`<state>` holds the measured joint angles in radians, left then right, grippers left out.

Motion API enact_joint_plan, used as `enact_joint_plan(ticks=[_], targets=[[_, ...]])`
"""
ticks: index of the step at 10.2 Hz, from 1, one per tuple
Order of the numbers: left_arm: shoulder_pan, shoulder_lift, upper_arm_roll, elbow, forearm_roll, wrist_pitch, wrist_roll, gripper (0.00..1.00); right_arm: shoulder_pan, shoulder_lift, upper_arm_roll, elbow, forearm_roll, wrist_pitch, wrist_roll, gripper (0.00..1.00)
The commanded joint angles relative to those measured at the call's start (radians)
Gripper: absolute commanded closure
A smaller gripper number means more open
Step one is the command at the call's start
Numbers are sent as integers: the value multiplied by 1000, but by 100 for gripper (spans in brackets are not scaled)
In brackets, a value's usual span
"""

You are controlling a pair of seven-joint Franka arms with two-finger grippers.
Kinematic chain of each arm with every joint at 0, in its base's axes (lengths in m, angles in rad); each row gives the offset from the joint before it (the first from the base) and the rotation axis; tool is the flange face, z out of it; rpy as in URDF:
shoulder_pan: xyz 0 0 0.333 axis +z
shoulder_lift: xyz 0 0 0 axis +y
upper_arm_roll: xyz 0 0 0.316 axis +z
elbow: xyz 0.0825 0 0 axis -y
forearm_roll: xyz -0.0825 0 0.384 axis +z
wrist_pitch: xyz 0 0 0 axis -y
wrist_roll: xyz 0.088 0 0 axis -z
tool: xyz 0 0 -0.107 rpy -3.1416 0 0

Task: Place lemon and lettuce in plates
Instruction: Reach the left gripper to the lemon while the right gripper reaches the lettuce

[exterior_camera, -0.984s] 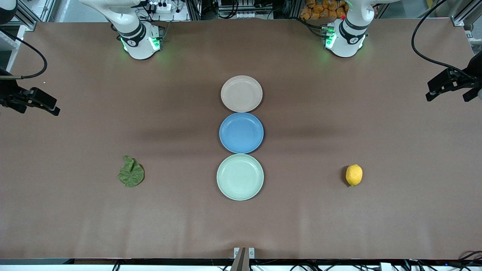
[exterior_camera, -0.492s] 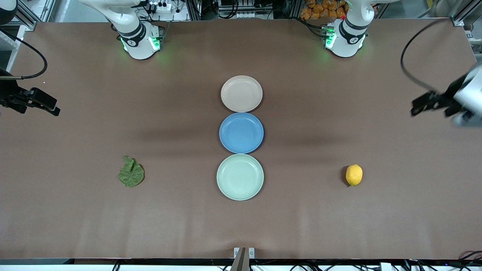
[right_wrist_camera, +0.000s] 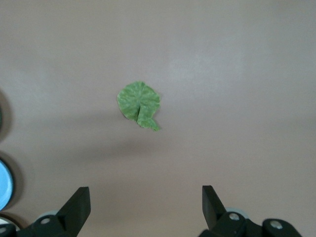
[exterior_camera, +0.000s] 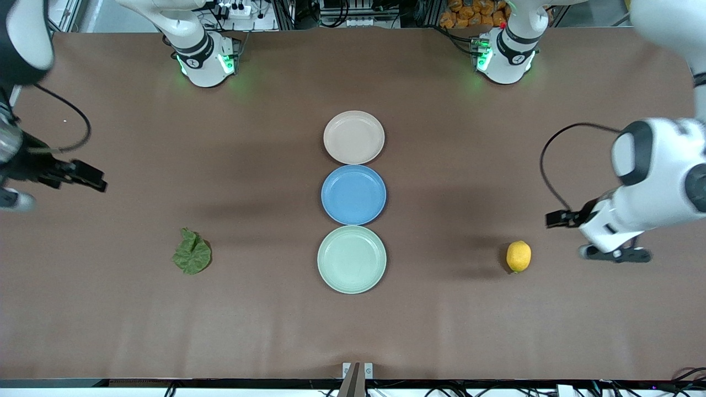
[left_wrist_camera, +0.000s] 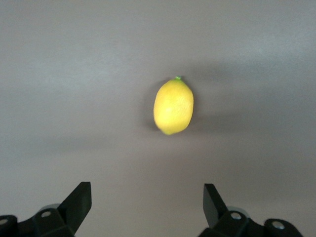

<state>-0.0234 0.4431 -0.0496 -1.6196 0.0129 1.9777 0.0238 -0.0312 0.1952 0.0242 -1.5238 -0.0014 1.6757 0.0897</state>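
The yellow lemon [exterior_camera: 518, 256] lies on the table toward the left arm's end, and shows in the left wrist view [left_wrist_camera: 173, 106]. The dark green lettuce [exterior_camera: 191, 253] lies toward the right arm's end, and shows in the right wrist view [right_wrist_camera: 139, 104]. The beige-pink plate [exterior_camera: 353, 137] and the mint green plate [exterior_camera: 352, 259] are bare. My left gripper [exterior_camera: 613, 255] [left_wrist_camera: 146, 186] is open and empty, up over the table beside the lemon. My right gripper [exterior_camera: 15, 197] [right_wrist_camera: 145, 188] is open and empty, over the table's end, apart from the lettuce.
A blue plate [exterior_camera: 353, 194] sits between the two task plates, touching both; its edge shows in the right wrist view [right_wrist_camera: 4, 183]. The three plates form a row down the table's middle. The arm bases [exterior_camera: 205, 60] [exterior_camera: 504, 55] stand along the farthest edge.
The left arm has swung in and down from the table's end to beside the lemon. The right gripper has moved a little toward the lettuce. Lemon, lettuce and plates have not moved.
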Motion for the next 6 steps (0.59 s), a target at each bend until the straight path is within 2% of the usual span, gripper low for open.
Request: enact_joint_plan(ticks=[1, 3, 6], targets=[[-16, 64, 0, -13, 19, 79, -15, 0, -1, 90, 5, 11, -3, 16, -2, 0], [-26, 121, 0, -5, 22, 143, -27, 0, 4, 176, 5, 10, -2, 80, -1, 0], [-26, 201, 2, -5, 42, 254, -27, 0, 10, 300, 5, -33, -3, 343, 4, 0]])
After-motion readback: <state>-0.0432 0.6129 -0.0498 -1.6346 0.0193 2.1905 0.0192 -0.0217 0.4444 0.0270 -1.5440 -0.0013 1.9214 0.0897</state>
